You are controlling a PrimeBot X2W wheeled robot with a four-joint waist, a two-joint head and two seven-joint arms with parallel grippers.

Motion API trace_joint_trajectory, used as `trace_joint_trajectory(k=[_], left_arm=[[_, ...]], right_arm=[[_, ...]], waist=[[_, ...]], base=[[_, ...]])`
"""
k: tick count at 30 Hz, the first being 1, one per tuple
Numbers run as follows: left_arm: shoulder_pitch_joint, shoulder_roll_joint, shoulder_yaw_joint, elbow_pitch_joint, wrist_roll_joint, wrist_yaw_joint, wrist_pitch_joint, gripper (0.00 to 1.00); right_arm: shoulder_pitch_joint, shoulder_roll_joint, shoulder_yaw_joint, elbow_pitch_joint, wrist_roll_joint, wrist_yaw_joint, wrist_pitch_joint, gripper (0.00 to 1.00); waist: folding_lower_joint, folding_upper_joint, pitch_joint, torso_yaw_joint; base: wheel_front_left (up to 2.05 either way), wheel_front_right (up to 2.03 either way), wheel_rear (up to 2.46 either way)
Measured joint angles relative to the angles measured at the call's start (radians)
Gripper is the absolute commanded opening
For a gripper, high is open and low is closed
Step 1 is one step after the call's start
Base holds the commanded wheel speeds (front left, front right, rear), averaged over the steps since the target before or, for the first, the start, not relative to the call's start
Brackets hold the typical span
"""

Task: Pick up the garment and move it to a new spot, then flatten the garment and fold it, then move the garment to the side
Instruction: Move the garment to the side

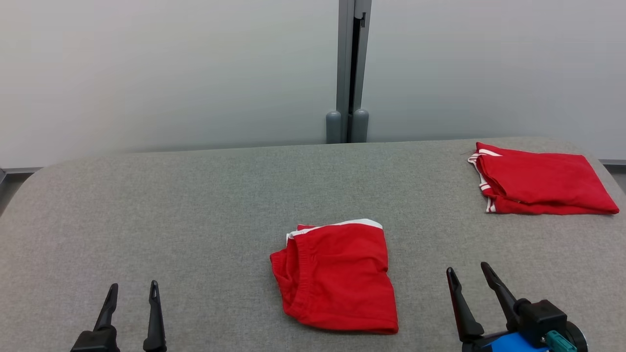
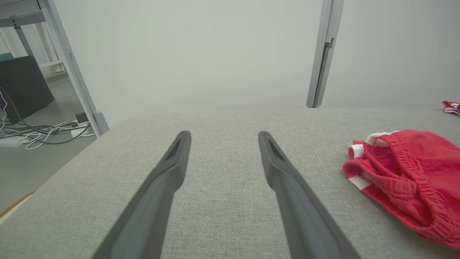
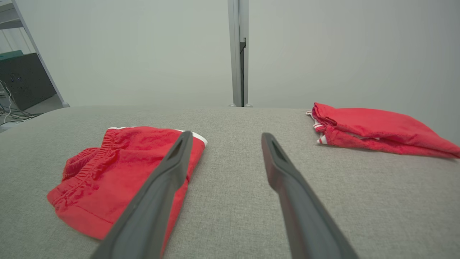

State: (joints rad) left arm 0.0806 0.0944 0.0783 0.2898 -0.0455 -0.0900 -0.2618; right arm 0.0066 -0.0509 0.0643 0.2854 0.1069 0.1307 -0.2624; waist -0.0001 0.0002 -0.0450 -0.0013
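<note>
Red cloth with white trim, the garment point(image 1: 335, 276) lies folded into a rough square at the middle of the grey woven surface point(image 1: 195, 220), a little nearer the robot than the far edge. In the head view its gathered elastic waistband runs down its left side, and a white band shows along its far edge. The left pincer point(image 1: 134, 285) sits at the lower left of that view, released, its two dark fingers parted with nothing between them, over bare surface and well apart from the garment. In the left wrist view the garment lies off to the right of the fingers, with the crinkled waistband turned toward the camera. The right pincer point(image 1: 467, 268) is at the lower right of the head view, likewise released and holding nothing, with its fingers angled slightly to the left. It is near the garment's right side, with a strip of bare surface between them. In the right wrist view one of its fingers point(image 3: 169, 169) crosses in front of the garment's near corner, and the other stands over plain grey fabric. A second garment point(image 1: 538, 178), also red with white stripes at its hem, lies folded flat near the far right corner of the surface, well apart from the first. Behind the surface stands a pale wall split by a grey upright post point(image 1: 353, 68), and past the surface's left end the left wrist view shows cables point(image 2: 39, 131) on the floor beside a metal frame leg
</note>
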Motion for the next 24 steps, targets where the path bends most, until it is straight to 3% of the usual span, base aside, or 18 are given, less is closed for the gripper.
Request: trace_joint_trajectory(k=[12, 18, 24], left_arm=[[-0.002, 0.005, -0.006, -0.005, -0.006, 0.010, 0.000, 1.00], [-0.025, 0.003, -0.023, -0.010, -0.008, 0.010, 0.000, 1.00], [-0.041, 0.000, -0.032, -0.014, -0.016, 0.010, 0.000, 1.00]], right_arm=[[-0.024, 0.000, 0.010, 0.054, 0.008, 0.000, 0.000, 1.00], [-0.176, 0.000, 0.053, 0.126, 0.017, 0.000, 0.007, 1.00], [-0.325, 0.002, 0.119, 0.292, 0.078, 0.000, 0.051, 1.00]], waist=[[0.0000, 0.0000, 0.008, 0.009], [0.0001, 0.0000, 0.026, 0.031], [0.0001, 0.0000, 0.057, 0.053]], base=[[0.00, 0.00, 0.00], [0.00, 0.00, 0.00], [0.00, 0.00, 0.00]])
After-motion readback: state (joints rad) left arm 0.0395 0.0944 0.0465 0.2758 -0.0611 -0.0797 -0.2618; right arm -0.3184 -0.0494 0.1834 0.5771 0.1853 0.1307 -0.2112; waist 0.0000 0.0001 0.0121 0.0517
